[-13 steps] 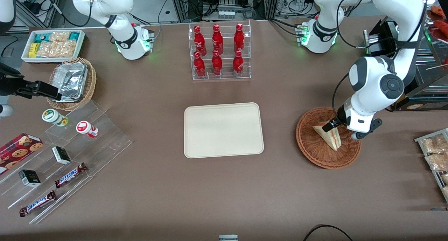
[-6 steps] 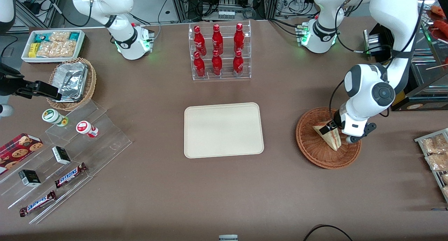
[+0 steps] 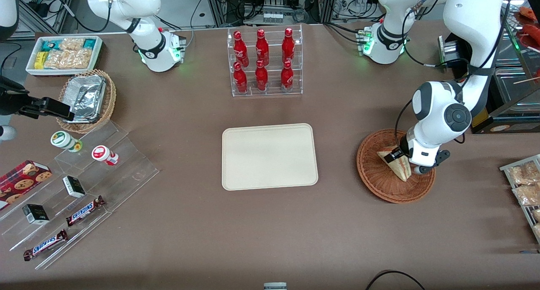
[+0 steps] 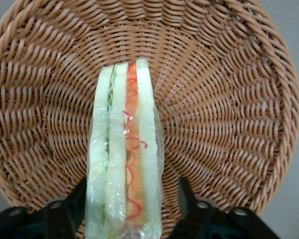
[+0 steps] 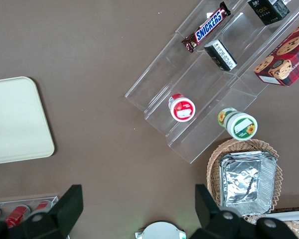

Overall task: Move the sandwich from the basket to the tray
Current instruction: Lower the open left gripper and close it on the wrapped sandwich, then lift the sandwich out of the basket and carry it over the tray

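Both fingers [image 4: 70, 209] of my gripper [image 4: 132, 211] are straddling the sandwich [image 4: 124, 154] in the basket [image 4: 229, 99], parted slightly wider than it.

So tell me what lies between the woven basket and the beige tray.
Only bare brown table: the front view shows nothing between the reddish-brown wicker basket and the cream-beige rectangular tray.

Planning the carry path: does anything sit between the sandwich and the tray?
Nothing visible does. The sandwich lies in the basket with the gripper open astride it. Only bare tabletop shows between the basket and the tray; the bottle rack stands farther from the front camera.
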